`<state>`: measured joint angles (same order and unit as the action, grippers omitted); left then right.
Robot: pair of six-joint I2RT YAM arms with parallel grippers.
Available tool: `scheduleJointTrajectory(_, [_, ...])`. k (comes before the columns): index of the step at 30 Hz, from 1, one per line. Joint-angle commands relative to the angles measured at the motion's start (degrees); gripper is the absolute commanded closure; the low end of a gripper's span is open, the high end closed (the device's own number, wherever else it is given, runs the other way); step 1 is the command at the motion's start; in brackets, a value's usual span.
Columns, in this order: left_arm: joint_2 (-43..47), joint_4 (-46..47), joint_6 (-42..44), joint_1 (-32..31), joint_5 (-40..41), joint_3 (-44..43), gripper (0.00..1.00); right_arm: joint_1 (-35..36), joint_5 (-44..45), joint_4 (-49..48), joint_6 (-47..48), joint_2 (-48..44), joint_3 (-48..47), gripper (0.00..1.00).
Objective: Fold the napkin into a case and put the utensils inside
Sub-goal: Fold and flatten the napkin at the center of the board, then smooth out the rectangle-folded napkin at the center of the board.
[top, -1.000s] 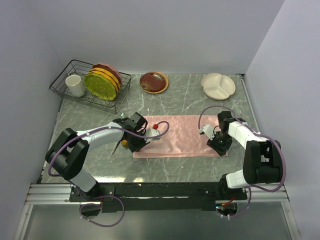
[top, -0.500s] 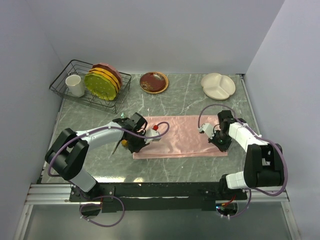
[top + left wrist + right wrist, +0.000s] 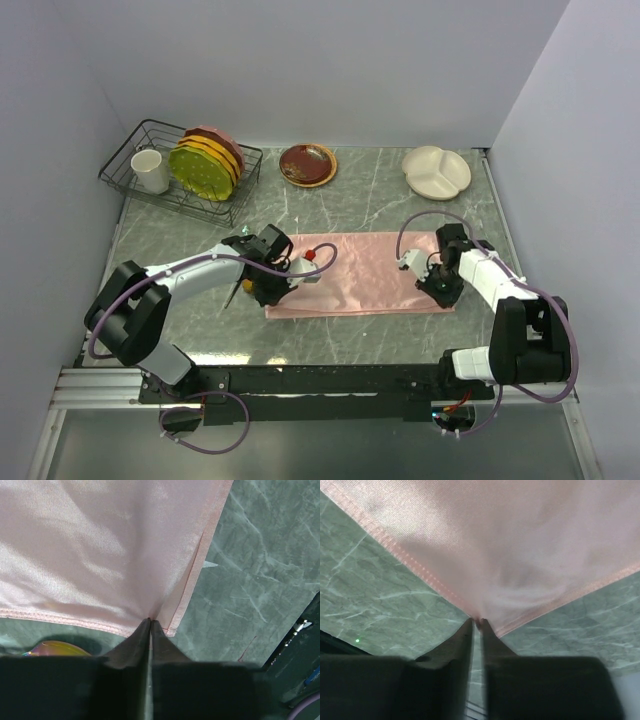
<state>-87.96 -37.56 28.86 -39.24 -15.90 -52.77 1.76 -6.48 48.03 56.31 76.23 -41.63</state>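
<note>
Pinching near-edge corners of the shiny, creased salmon-pink napkin (image 3: 365, 270), left tool (image 3: 150, 625) and right tool (image 3: 476, 622).

You have the napkin (image 3: 360, 272) spread flat across the middle of the surface (image 3: 380, 205), its long side running left to right. The left gripper (image 3: 150, 622) sits at its near left corner and the right gripper (image 3: 476, 621) at its near right corner, each with jaws closed on the cloth's edge. A utensil (image 3: 55, 649) lies just left of the napkin. Far left at the back, a rack (image 3: 125, 155) holds a cup (image 3: 150, 171) and upright plates (image 3: 205, 165). A plate (image 3: 307, 164) lies behind the napkin, and a divided dish (image 3: 436, 172) far right.
</note>
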Motion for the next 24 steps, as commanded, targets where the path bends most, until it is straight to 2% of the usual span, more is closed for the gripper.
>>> scheduleJointTrajectory(1, [-0.3, -0.5, 0.1, -0.4, -2.3, -2.1, 0.73, 0.4, -0.6, 1.6, -0.3, -0.1, -1.0, 0.46])
scheduleJointTrajectory(3, [0.7, -1.6, -0.6, 0.2, -3.3, -2.7, 0.52, 0.4, -1.9, 3.4, -1.0, -0.7, -2.5, 0.36])
scheduleJointTrajectory(5, [3.5, -2.4, -2.1, 2.6, -6.8, -4.3, 0.43, 0.1, -5.3, 6.7, -2.6, -2.3, -6.3, 0.26])
scheduleJointTrajectory(7, [6.0, -2.3, -4.0, 5.0, -9.0, -6.8, 0.39, -0.4, -10.1, 9.2, -4.6, -2.8, -12.0, 0.2])
scheduleJointTrajectory(8, [6.7, -2.0, -6.0, 7.6, -9.6, -7.7, 0.32, -0.4, -11.8, 9.5, -7.2, -2.5, -14.0, 0.2])
scheduleJointTrajectory(12, [7.0, 1.7, -12.1, 13.0, -10.3, -12.3, 0.26, -0.4, -17.2, 8.2, -15.4, 3.1, -23.4, 0.19])
scheduleJointTrajectory(16, [0.0, 2.0, -16.0, 16.2, -10.2, -16.4, 0.33, -0.2, -18.0, 5.5, -23.8, 11.1, -31.7, 0.23])
scheduleJointTrajectory(19, [-4.7, 1.8, -18.2, 19.9, -10.5, -17.6, 0.49, -0.2, -16.5, 3.5, -27.4, 15.7, -34.1, 0.25])
scheduleJointTrajectory(20, [-5.7, 2.0, -18.6, 20.7, -9.8, -17.9, 0.58, -0.1, -15.9, 3.0, -27.8, 16.7, -34.4, 0.25])
scheduleJointTrajectory(24, [-9.2, 2.1, -18.0, 21.4, -4.6, -18.2, 0.68, 0.5, -13.7, 1.5, -28.5, 20.4, -32.7, 0.34])
